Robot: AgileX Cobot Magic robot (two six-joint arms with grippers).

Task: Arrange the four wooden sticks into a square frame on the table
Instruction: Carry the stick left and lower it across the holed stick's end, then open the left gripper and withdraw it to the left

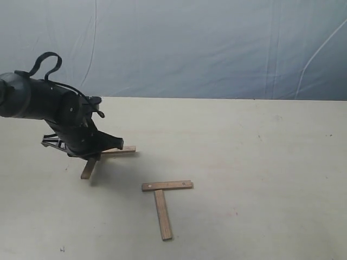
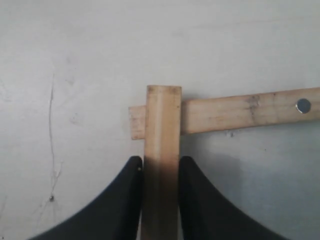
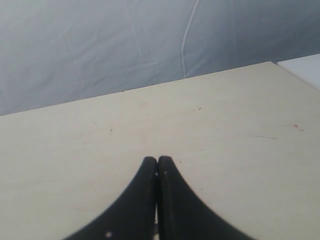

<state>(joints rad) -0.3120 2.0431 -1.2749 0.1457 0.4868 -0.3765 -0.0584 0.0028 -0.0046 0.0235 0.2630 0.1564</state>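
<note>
Because the left gripper [image 2: 161, 165] clamps the held stick [image 2: 162, 125] by its narrow edges while that stick's free end lies on top of the second stick [image 2: 240, 112], close to the second one's end, the likeliest trouble is a drag. Any sideways pull before a clean lift would probably rub the two together and swing the second stick out of line. A thin edge grip may also let the held stick pivot between the fingers, so it could land skewed. Carried low toward the other pair, it might clip and scatter them.

The held stick runs straight out from between the fingers. Both fingers touch its sides, and the crossing sits just beyond the tips. This pair lies near the left edge of the table [image 1: 260, 162], about midway back. The other two make a T near the middle of the front edge, the bar [image 1: 167, 185] touching the stem [image 1: 163, 215], well apart from the gripper. The four are not yet joined up.

The right gripper [image 3: 157, 162] is closed on nothing above bare table.
</note>
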